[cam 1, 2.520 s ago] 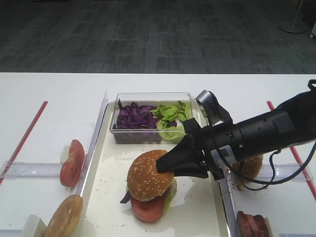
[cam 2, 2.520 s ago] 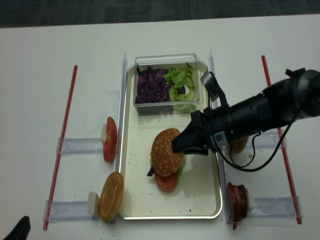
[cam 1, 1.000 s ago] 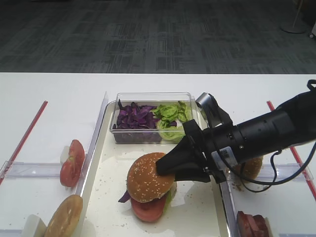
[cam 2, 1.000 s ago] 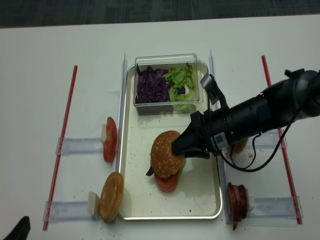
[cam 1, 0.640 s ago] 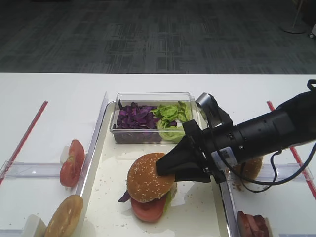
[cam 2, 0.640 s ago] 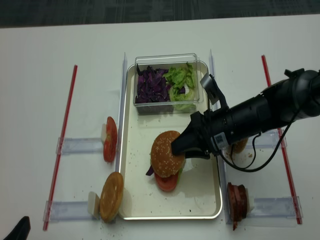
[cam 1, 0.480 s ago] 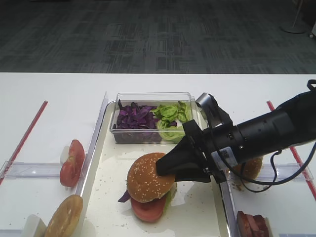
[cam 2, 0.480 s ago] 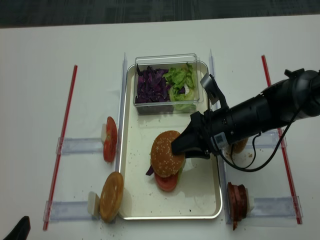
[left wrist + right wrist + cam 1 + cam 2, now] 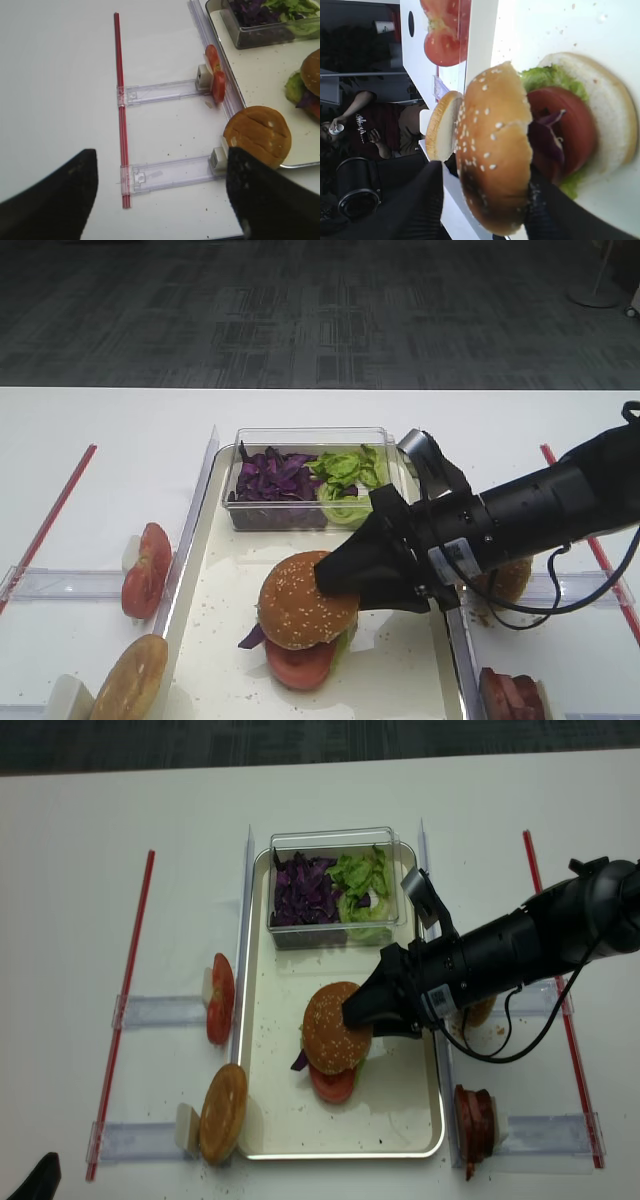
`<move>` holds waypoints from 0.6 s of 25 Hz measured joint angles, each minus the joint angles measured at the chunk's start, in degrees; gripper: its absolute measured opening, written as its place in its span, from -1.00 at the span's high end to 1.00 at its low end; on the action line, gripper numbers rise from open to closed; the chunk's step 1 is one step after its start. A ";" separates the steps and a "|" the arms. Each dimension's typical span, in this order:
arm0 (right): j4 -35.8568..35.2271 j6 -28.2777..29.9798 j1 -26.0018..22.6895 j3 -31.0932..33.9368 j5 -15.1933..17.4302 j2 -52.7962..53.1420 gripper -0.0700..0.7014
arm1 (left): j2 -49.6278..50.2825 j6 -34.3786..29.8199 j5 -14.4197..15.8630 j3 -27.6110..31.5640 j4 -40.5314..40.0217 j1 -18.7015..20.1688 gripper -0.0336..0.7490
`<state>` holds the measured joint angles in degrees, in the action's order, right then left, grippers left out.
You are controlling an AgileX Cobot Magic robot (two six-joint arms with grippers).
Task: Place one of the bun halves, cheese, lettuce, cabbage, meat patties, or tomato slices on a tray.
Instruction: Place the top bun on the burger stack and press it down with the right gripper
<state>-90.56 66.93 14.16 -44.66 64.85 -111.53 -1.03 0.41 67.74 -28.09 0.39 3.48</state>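
The sesame bun half (image 9: 305, 605) lies on top of a stack of tomato slice (image 9: 567, 130), purple cabbage (image 9: 547, 137), lettuce (image 9: 550, 77) and a bottom bun (image 9: 615, 115) in the middle of the cream tray (image 9: 400, 680). My right gripper (image 9: 338, 585) straddles the bun top's right edge. In the right wrist view its jaws (image 9: 485, 180) are open: one finger stands clear of the seeded dome and the other lies against its underside. My left gripper (image 9: 160, 200) hovers open over bare table, left of the tray, holding nothing.
A clear box at the tray's far end holds cabbage (image 9: 270, 480) and lettuce (image 9: 345, 475). Left racks carry tomato slices (image 9: 145, 570) and a seedless bun (image 9: 130, 680). To the right are another bun (image 9: 510, 580) and meat patties (image 9: 475, 1115). Red strips (image 9: 125, 1010) flank both sides.
My right gripper's jaws have spread apart around the bun top, and the upper finger has come off the dome. The bun top rests on the stack, shifted slightly right. The left arm is still.
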 joint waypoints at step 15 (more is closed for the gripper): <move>0.00 0.10 0.00 0.00 -0.05 0.00 -0.67 | 0.00 0.00 0.00 0.00 0.00 0.00 -0.34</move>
<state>-90.56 67.03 14.16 -44.66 64.80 -111.53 -1.03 0.41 67.74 -28.09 0.39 3.48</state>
